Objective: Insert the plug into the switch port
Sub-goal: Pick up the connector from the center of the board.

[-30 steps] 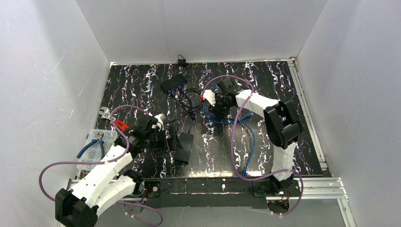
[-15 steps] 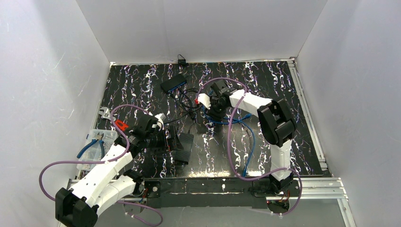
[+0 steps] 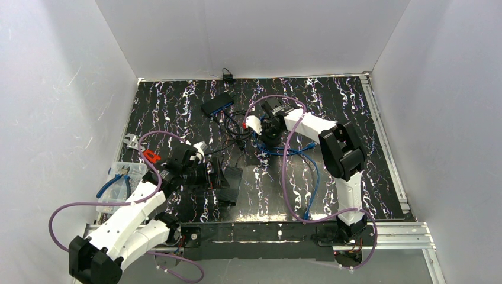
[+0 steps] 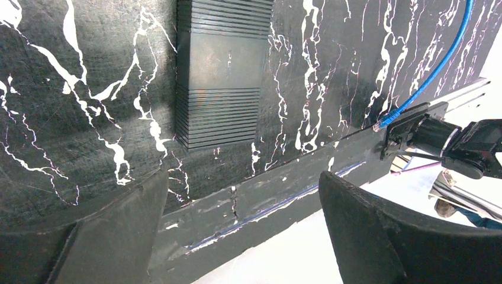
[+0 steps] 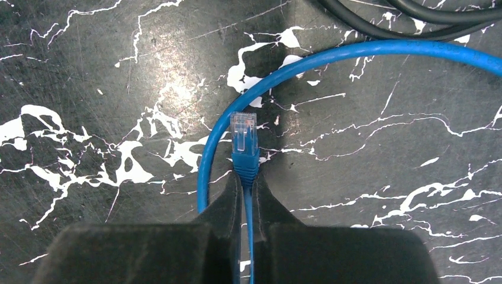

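**Right wrist view.** The right gripper (image 5: 244,188) holds the RJ45 plug (image 5: 243,131) above the counter (image 5: 89,71). Its fingers (image 5: 228,204) are pressed together on the plug's blue strain-relief boot, and the clear connector body stands free ahead of them. The plug hangs over a loop of its own blue Ethernet cable (image 5: 355,50). Black cables (image 5: 414,15) cross the upper edge.

**Left wrist view.** The left gripper (image 4: 241,195) has its fingers (image 4: 367,231) spread wide and holds nothing. A ribbed black box (image 4: 220,71) lies flat just ahead of them.

**Top view.** A second, smaller black box (image 3: 216,104) sits at the back of the counter with cables running to it. This box appears to be the switch, since a blue port face shows along its front edge.

**Handling.** The plug is judged light and rigid, with a thin latch tab that would probably snap under a sideways load. The cable is soft but springy, so its loop is likely to tug and twist the plug. The boot just behind the connector is the sound place to hold, because it leaves the clear body free to enter a port. The pinch there is narrow, so the plug may pivot under insertion force.

**Markings.** No brand, label or lettering is legible on the plug, the cable or either box.
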